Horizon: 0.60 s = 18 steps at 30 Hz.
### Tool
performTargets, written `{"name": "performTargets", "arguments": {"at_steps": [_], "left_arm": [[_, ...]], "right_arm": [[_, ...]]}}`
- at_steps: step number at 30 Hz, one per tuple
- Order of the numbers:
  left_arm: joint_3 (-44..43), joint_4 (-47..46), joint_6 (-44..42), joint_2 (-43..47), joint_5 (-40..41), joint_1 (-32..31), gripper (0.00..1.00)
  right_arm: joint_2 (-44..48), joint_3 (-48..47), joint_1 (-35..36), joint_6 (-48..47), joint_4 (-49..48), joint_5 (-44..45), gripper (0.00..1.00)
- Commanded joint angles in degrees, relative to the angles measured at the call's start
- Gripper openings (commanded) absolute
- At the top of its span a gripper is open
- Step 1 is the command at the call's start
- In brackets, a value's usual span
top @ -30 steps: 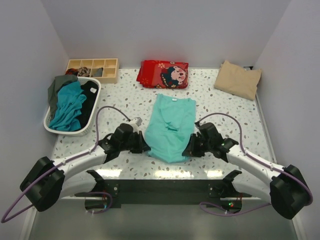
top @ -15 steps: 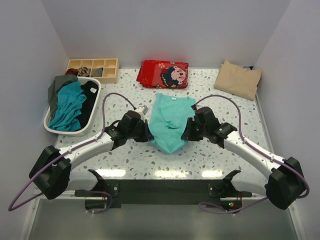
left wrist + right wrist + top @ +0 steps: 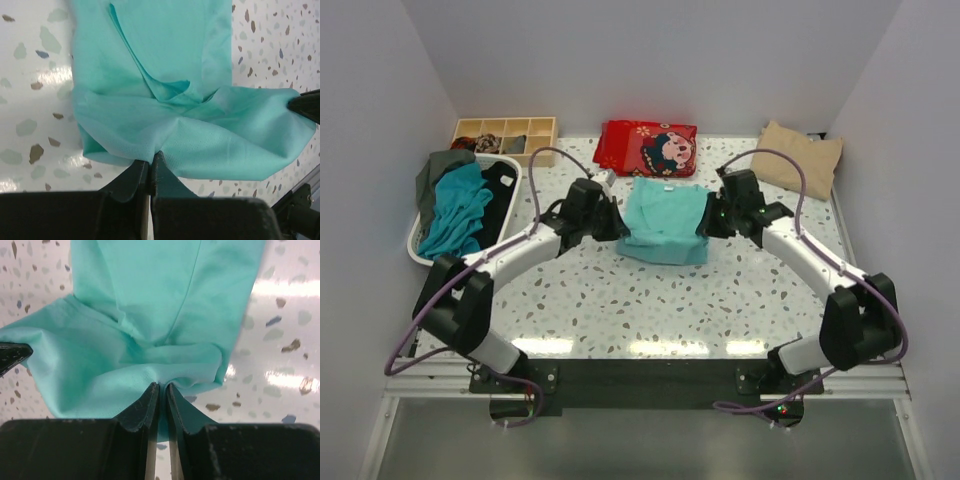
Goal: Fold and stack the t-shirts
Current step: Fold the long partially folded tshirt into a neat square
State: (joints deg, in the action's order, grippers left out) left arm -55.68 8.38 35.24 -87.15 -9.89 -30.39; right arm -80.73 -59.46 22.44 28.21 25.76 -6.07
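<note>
A light turquoise-mint t-shirt (image 3: 665,222) lies doubled over at the table's middle back, its near half lifted over the far half. My left gripper (image 3: 617,226) is shut on its left hem corner; the pinched cloth shows in the left wrist view (image 3: 150,159). My right gripper (image 3: 708,222) is shut on the right hem corner, also seen in the right wrist view (image 3: 161,388). A folded beige t-shirt (image 3: 797,157) lies at the back right. Darker teal (image 3: 455,215), black (image 3: 500,205) and grey-green (image 3: 435,175) t-shirts lie crumpled in the white basket (image 3: 470,264) at the left.
A red folded cloth with a cartoon print (image 3: 647,148) lies just behind the mint shirt. A wooden compartment tray (image 3: 506,137) stands at the back left. White walls close in the table on three sides.
Both grippers have carried the mint shirt's near hem away from the front edge toward the back, folding the shirt in half. The arms are now stretched far forward.
</note>
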Motion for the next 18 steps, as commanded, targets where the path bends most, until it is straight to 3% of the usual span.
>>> {"name": "performTargets", "arguments": {"at_steps": [1, 4, 9, 10, 11, 12, 13, 14, 15, 16, 18], "left_arm": [[-8.2, -4.3, -2.8, -7.8, -3.8, 3.4, 0.0], [-17.7, -5.2, -3.7, -16.4, -6.4, 6.0, 0.0], [-42.9, -4.9, -4.4, -35.8, -12.9, 10.7, 0.03], [-47.0, -5.4, -3.4, -39.3, -14.5, 11.4, 0.12], [-56.6, -4.1, -2.8, -46.5, -16.7, 12.8, 0.52], [-60.9, -0.5, -2.6, -49.5, -19.7, 13.3, 0.65], [-65.4, 1.3, -3.1, -51.3, -19.3, 13.8, 0.89], [-65.3, 2.4, -3.6, -51.9, -17.8, 14.7, 1.0], [-63.5, 1.1, -3.9, -50.7, -17.3, 14.9, 1.0], [-56.5, -1.4, -4.5, -48.6, -16.8, 15.2, 1.0], [-50.3, -5.1, -5.3, -41.7, -13.8, 15.8, 1.0]], "right_arm": [[-7.2, -8.6, -2.9, -4.1, -2.4, -2.8, 0.14], [-15.8, -16.5, -5.5, -4.5, -3.4, -5.4, 0.13], [-34.5, -36.9, -9.9, -4.7, -1.9, -8.2, 0.09], [-37.6, -40.1, -10.3, -4.8, -1.9, -7.7, 0.2], [-42.9, -46.5, -10.7, -5.2, -0.1, -7.2, 0.45], [-45.6, -50.0, -10.8, -5.8, 1.5, -6.7, 0.62], [-47.4, -54.8, -10.9, -6.4, 3.1, -4.2, 0.8], [-48.5, -56.0, -11.1, -6.8, 5.4, -2.7, 0.88], [-47.7, -56.0, -11.4, -7.3, 5.7, -1.6, 0.92], [-45.9, -51.8, -11.4, -7.3, 1.8, -0.2, 0.96], [-39.5, -46.6, -11.4, -7.3, -1.7, 2.4, 0.99]]}}
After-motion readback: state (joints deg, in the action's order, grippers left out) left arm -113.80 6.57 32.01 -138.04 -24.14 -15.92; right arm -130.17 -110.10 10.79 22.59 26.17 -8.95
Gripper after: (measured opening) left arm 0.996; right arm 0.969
